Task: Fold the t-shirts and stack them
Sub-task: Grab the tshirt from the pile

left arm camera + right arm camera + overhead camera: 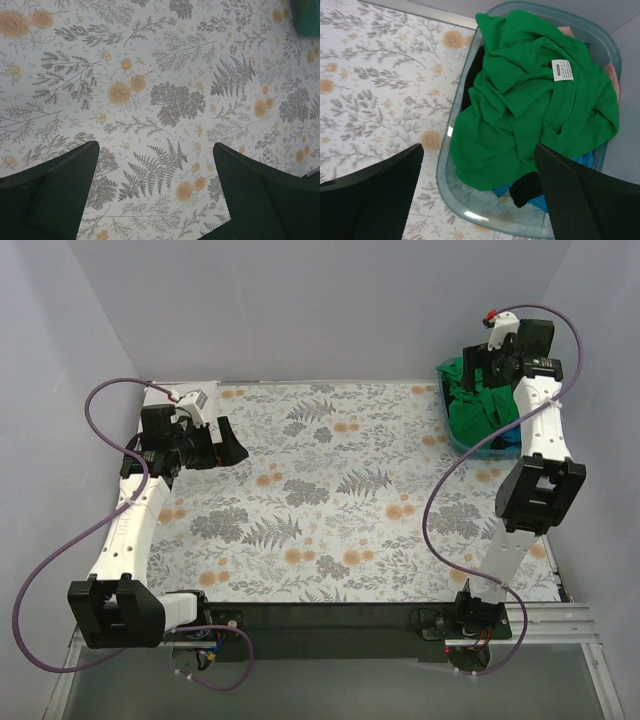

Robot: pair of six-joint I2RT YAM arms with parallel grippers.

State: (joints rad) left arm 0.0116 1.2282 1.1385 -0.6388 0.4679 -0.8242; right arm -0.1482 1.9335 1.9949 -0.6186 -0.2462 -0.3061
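Note:
A bright green t-shirt (pixel 530 100) with a white neck label (pixel 562 70) lies crumpled on top of other shirts in a clear blue tub (pixel 470 212). Bits of blue (pixel 540 202), black (pixel 525 190) and salmon-pink (pixel 615 82) cloth show under it. In the top view the green shirt (pixel 475 405) fills the tub at the far right. My right gripper (pixel 477 200) hangs open above the tub's left side, holding nothing. My left gripper (pixel 155 195) is open and empty above the bare floral covering at the far left (pixel 225 445).
The floral table covering (pixel 340 490) spreads across the table. Grey walls close in the back and both sides. A corner of the tub (pixel 307 15) shows at the top right of the left wrist view.

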